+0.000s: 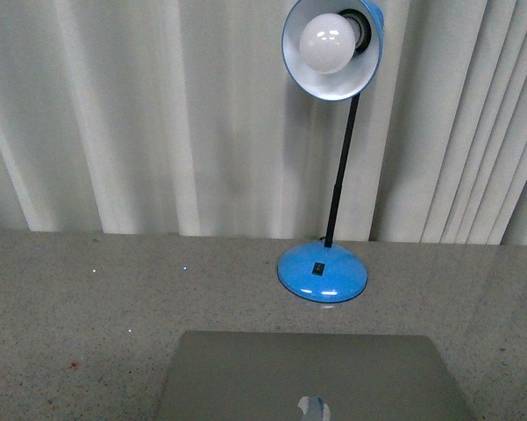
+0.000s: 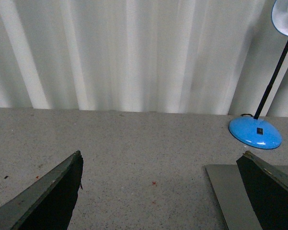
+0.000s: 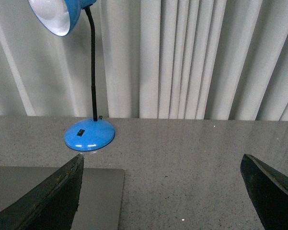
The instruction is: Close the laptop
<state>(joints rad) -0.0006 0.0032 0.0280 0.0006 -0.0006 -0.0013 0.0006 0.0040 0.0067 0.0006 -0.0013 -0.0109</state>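
Laptop (image 1: 311,373) lies at the near edge of the tabletop (image 1: 88,289), roughly centre, lid down and flat w/ plain grey top facing up; shiny apple logo (image 1: 314,407) shows near the bottom of front view. Lid looks fully shut, no screen or keys visible. Blue desk lamp (image 1: 323,270) stands just behind the laptop toward the far edge, base on the tabletop, apart from the lid; black stem rises to a blue shade w/ white bulb (image 1: 327,42), shade tilted toward the camera. Pale pleated curtain (image 1: 158,114) runs along the far edge behind everything.

Neither arm in front view. Left end effector (image 2: 160,191) seen in left wrist view: two dark fingers (image 2: 52,196) spread wide apart, nothing between them, bare tabletop underneath, laptop corner beside one finger. Right end effector (image 3: 165,191) in right wrist view: fingers also spread wide, holding nothing, laptop edge under one finger, not clearly touching.
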